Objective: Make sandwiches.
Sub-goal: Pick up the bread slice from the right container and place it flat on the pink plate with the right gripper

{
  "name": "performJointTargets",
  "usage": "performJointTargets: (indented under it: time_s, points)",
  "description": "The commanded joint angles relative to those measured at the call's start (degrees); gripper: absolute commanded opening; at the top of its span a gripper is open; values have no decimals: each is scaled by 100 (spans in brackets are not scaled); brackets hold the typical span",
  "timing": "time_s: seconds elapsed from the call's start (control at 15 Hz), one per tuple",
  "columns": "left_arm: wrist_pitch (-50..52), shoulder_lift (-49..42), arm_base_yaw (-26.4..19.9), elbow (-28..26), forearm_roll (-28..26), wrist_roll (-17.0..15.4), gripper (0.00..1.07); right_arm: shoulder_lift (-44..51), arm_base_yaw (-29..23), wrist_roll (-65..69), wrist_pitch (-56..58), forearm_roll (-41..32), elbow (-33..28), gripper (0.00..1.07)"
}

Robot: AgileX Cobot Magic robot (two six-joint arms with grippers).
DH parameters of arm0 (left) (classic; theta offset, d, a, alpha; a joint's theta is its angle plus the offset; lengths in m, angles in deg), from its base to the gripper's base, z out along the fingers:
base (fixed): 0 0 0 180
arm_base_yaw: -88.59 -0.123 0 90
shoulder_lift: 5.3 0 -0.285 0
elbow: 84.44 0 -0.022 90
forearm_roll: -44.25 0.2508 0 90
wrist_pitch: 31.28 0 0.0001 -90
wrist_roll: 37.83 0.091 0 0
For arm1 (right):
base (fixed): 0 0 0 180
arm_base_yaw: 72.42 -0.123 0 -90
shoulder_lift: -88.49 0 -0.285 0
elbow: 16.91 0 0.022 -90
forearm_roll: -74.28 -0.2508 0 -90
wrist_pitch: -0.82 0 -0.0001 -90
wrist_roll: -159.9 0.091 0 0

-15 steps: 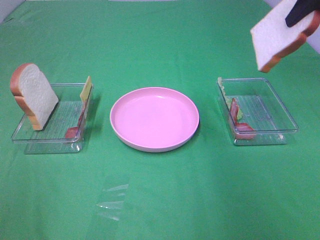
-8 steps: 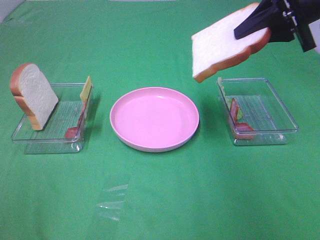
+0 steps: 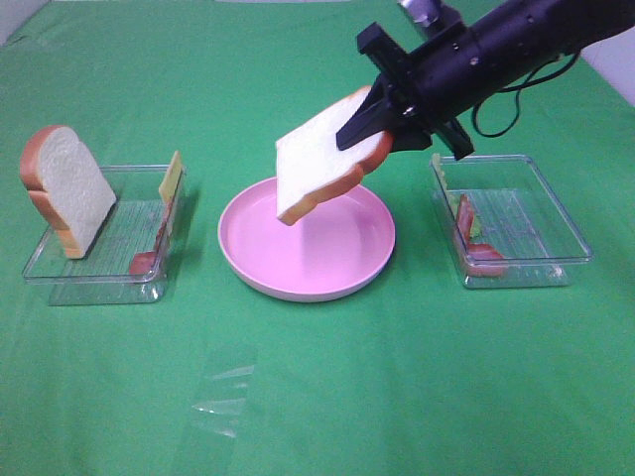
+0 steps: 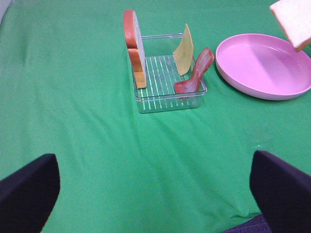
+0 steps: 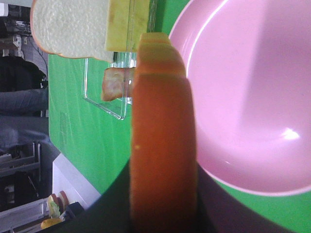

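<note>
**A:** Where is the bread sitting right now?

**B:** The right gripper [image 3: 382,127] is pinching a white toy bread slice with an orange-brown crust [image 3: 316,169] by its crusted edge. The slice is hanging tilted above the round pink plate [image 3: 298,289], not touching it.

**A:** So what am I worrying about?

**B:** The hold is looking narrow to me, on one edge only. If the jaws are letting go while the slice is hanging this steeply, it may be landing on its edge, toppling against the rim or sliding off onto the cloth.

**A:** And the other arm?

**B:** The left gripper [image 4: 153,167] is hanging with its fingers spread wide and nothing between them, well back from the clear plastic tray [image 3: 94,283]. A second bread slice [image 3: 69,188], a thin yellow cheese slice [image 3: 172,177] and a reddish bacon strip [image 3: 149,258] are leaning upright there. I'm guessing a careless reach could be knocking them flat.

**A:** The far side?

**B:** Pale green lettuce [image 3: 454,203] and another bacon strip [image 3: 483,260] are leaning against the wall of the second clear tray [image 3: 521,275].

**A:** The surface?

**B:** A green cloth [image 3: 397,397] is covering the table, with a faint glinting patch [image 3: 223,397] near the front; I cannot tell what it is. Past the table edge, the right wrist view is showing a person in jeans, metal shelving and a small toy sandwich.
</note>
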Motion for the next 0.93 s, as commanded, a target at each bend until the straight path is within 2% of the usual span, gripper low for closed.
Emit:
performJointTargets:
  time_s: [0.07, 0.2, 0.33, 0.53, 0.93]
  points:
    - [57, -17, 29, 23, -63, -11, 98, -487, -178, -103, -69, -138, 453, 0]
    - [57, -17, 29, 23, -63, -11, 98, -940, -178, -69, -155, -424, 773, 0]
    - [57, -17, 29, 23, -63, -11, 98, -1203, -241, -23, -281, -556, 825, 0]
    - [57, -17, 29, 23, -63, -11, 98, -1409, -504, -29, -613, -539, 825, 0]
    - [57, -17, 29, 23, -63, -11, 98, -1547, -481, 86, -733, -183, 825, 0]
